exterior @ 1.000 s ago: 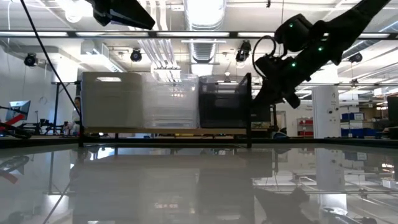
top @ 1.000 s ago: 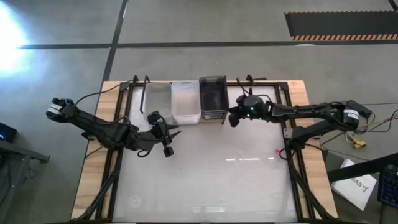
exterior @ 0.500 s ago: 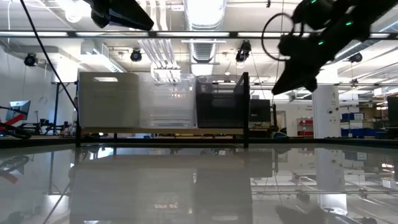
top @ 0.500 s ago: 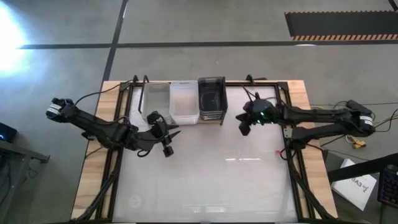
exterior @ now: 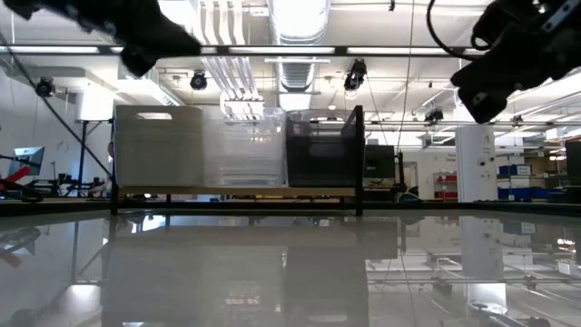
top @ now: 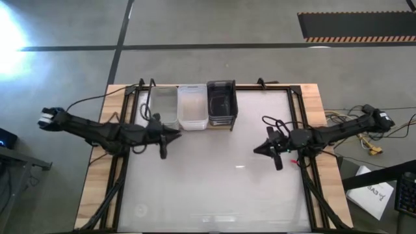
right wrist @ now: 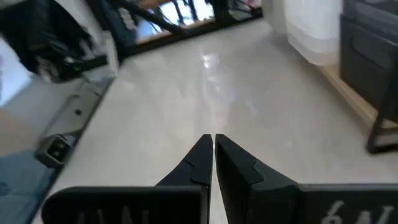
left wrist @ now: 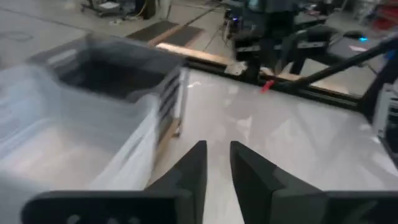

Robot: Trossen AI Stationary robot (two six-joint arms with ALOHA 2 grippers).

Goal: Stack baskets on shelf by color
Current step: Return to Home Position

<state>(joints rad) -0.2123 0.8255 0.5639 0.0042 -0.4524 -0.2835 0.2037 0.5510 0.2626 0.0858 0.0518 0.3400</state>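
High view: the left end effector (top: 174, 132), fingers slightly parted and empty, hovers just beside the shelf (exterior: 236, 192), where clear, whitish and dark baskets (top: 193, 107) stand side by side. The right end effector (top: 257, 151), clenched on nothing, hangs well apart. Both arms should probably retract slowly, clear of the uprights.

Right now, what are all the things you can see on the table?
Table: one, white with wooden edges, under everything.
Shelf: one, light wood with black wire uprights, at the table's far edge.
Light grey baskets: one pile, shelf's left end.
Clear baskets: one pile, shelf's middle.
Dark grey baskets: one pile, shelf's right end.
Left claw: one, dark, slightly open, before the shelf.
Right claw: one, dark, shut, over the table's right side.
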